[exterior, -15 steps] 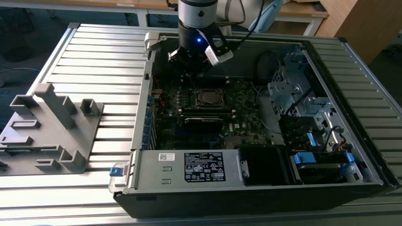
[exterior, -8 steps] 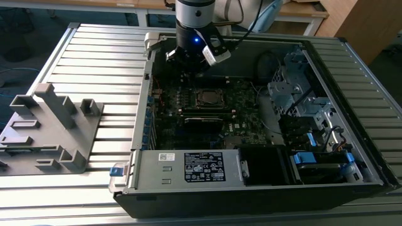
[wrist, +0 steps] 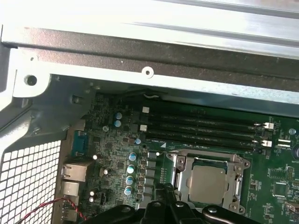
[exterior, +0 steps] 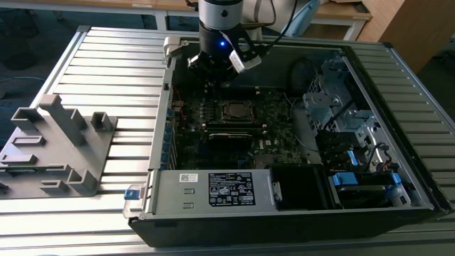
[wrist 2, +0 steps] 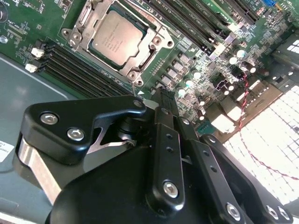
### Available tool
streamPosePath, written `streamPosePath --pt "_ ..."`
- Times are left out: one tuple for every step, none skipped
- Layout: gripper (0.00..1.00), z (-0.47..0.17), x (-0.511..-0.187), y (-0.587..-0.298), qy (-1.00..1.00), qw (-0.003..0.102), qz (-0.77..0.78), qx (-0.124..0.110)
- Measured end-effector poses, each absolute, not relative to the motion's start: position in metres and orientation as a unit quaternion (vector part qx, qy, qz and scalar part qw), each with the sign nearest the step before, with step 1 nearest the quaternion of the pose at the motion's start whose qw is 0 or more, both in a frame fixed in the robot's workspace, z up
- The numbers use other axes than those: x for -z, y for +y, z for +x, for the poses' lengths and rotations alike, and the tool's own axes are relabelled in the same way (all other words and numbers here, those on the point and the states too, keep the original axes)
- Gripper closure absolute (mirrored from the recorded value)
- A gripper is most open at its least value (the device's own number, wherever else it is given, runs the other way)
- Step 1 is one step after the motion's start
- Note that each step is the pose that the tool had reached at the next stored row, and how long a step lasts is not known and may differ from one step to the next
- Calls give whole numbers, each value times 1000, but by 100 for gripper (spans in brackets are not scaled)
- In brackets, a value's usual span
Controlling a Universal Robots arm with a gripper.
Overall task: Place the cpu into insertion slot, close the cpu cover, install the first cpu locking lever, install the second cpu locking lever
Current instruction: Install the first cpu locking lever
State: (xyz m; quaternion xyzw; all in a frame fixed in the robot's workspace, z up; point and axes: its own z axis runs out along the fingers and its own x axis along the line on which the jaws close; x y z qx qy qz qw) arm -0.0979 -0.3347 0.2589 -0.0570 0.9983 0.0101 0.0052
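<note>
— At the exterior view's left, what do you see?
— I see a grey fixture (exterior: pixel 53 144) on the slatted table (exterior: pixel 106 53). Right of it, the gripper (exterior: pixel 219 74) hangs over the motherboard (exterior: pixel 277 122), fingers pressed together, holding nothing.
— And the cpu (wrist 2: pixel 117 38)?
— Seated in the insertion slot (exterior: pixel 235 110), the cpu cover (wrist 2: pixel 85 24) flat around it, near the fingertips.

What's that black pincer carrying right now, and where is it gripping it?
Nothing. The pincer is shut on itself above the motherboard, empty; the cpu already lies in the insertion slot, framed by the cpu cover.
</note>
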Motion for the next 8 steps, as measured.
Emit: streamPosePath --pt "90 -98 -259 -335 998 5 -57 -10" --pt "90 -98 -259 -335 998 5 -57 -10" --pt "90 -98 -259 -335 998 5 -57 -10" --pt "90 -99 -259 -335 998 5 -57 -10" --pt "90 -101 -259 -335 998 5 -57 -10" --pt "90 -102 -259 -335 998 5 -57 -10" --pt "90 -104 -259 -335 998 5 -57 -10" --pt "90 -104 -259 -335 998 5 -57 -11"
